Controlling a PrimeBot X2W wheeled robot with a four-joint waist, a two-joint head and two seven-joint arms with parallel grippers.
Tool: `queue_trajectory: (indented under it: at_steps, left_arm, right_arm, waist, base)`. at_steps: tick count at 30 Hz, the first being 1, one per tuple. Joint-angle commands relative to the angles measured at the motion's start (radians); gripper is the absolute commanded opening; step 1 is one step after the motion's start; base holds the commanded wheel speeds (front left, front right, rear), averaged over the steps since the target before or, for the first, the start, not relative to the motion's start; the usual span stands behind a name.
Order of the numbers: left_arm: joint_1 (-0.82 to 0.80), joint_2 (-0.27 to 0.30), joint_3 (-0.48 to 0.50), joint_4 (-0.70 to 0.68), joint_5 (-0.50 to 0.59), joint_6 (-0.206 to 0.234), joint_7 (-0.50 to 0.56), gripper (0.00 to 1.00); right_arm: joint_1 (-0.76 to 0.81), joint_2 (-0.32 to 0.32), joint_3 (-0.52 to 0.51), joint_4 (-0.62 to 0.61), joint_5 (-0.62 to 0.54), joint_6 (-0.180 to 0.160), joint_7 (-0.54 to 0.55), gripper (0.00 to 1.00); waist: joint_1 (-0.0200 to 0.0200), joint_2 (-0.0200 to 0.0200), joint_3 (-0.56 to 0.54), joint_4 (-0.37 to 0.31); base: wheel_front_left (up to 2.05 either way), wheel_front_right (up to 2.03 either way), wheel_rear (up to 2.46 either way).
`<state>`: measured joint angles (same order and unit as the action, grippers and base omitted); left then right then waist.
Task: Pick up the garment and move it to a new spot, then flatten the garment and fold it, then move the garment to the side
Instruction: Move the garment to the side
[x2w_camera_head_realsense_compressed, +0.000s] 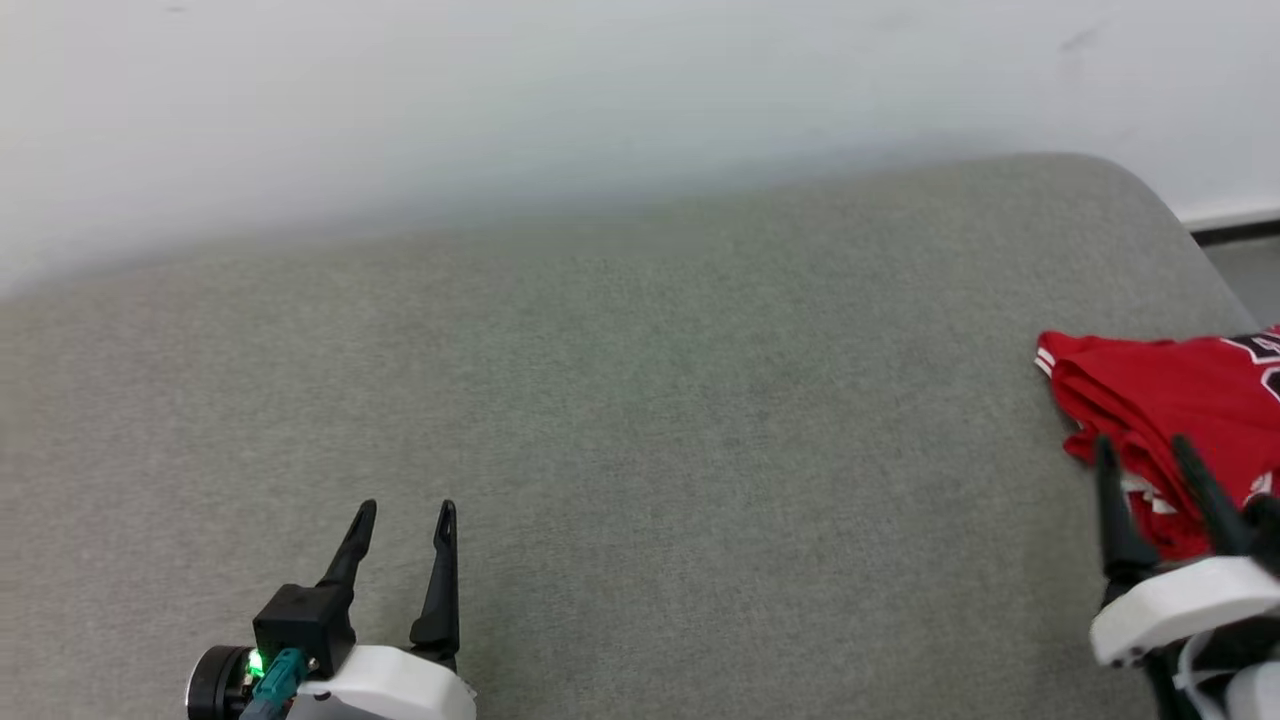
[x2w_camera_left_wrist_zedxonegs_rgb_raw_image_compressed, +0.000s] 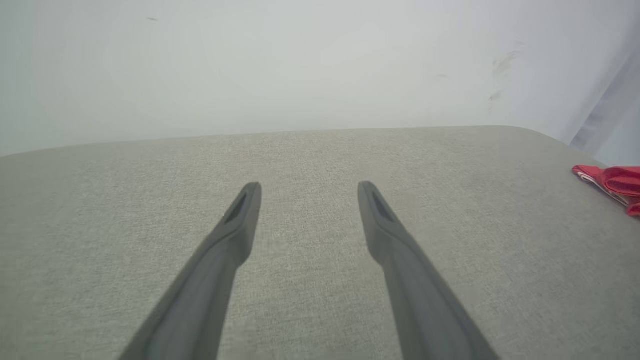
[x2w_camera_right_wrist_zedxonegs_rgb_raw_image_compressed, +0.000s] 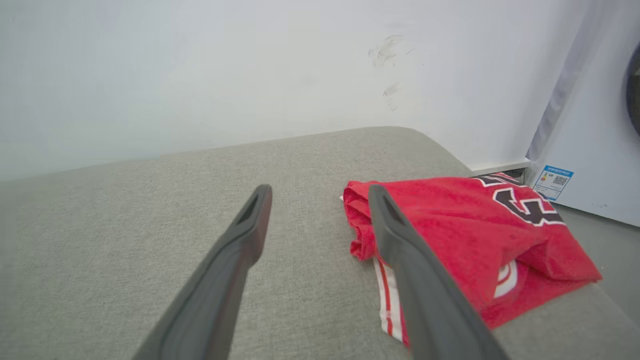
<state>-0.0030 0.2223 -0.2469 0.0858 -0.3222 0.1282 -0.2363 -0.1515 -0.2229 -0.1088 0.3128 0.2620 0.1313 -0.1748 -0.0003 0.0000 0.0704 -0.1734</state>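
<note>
1. The left gripper (x2w_camera_head_realsense_compressed: 407, 508) and the right gripper (x2w_camera_head_realsense_compressed: 1142, 445) both stand spread wide, with nothing between their fingers.
2. The red jersey (x2w_camera_right_wrist_zedxonegs_rgb_raw_image_compressed: 465, 235) lies bunched in loose layers on the grey cushion (x2w_camera_head_realsense_compressed: 640, 420), just ahead and to the right of the right gripper's tips. That gripper's right finger crosses the jersey's near-left edge, but it does not touch. The jersey is well apart from the left gripper, far off to its right.
3. The jersey looks thin, light and limp. It should sag and drape when lifted, and a pinch may catch several layers at once. A sound hold seems to be the red-white striped trim (x2w_camera_right_wrist_zedxonegs_rgb_raw_image_compressed: 387, 295) beside the right finger, or the rolled fold directly ahead of it.
4. The right wrist view gives the black, white-outlined numeral (x2w_camera_right_wrist_zedxonegs_rgb_raw_image_compressed: 525, 202) and a white appliance bearing a label (x2w_camera_right_wrist_zedxonegs_rgb_raw_image_compressed: 552, 182) beyond the cushion's end. The head view sets only the right gripper by the jersey. The left wrist view catches a red sliver (x2w_camera_left_wrist_zedxonegs_rgb_raw_image_compressed: 612, 182) at its right edge.
</note>
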Motion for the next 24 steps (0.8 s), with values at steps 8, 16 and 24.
queue_trajectory:
  at_steps: [8,16,24]
  left_arm:
    - [0.038,0.005,0.021,0.034,-0.016,0.017,-0.011,1.00]
    - [0.093,0.037,0.058,0.027,-0.025,0.046,-0.010,1.00]
    - [0.146,0.040,0.064,0.005,-0.040,0.061,-0.004,1.00]
  right_arm:
    - [0.150,0.115,0.048,-0.243,-0.065,-0.001,0.110,1.00]
    - [0.243,0.158,0.071,-0.401,-0.092,-0.001,0.166,1.00]
    - [0.328,0.171,0.068,-0.482,-0.093,-0.001,0.211,1.00]
  waist:
    - [0.0003,0.0000,-0.085,0.090]
    - [0.0003,0.0000,-0.126,0.121]
    - [0.0003,0.0000,-0.167,0.129]
  base:
    - [0.00,0.00,0.00]
    - [0.00,0.00,0.00]
    - [0.00,0.00,0.00]
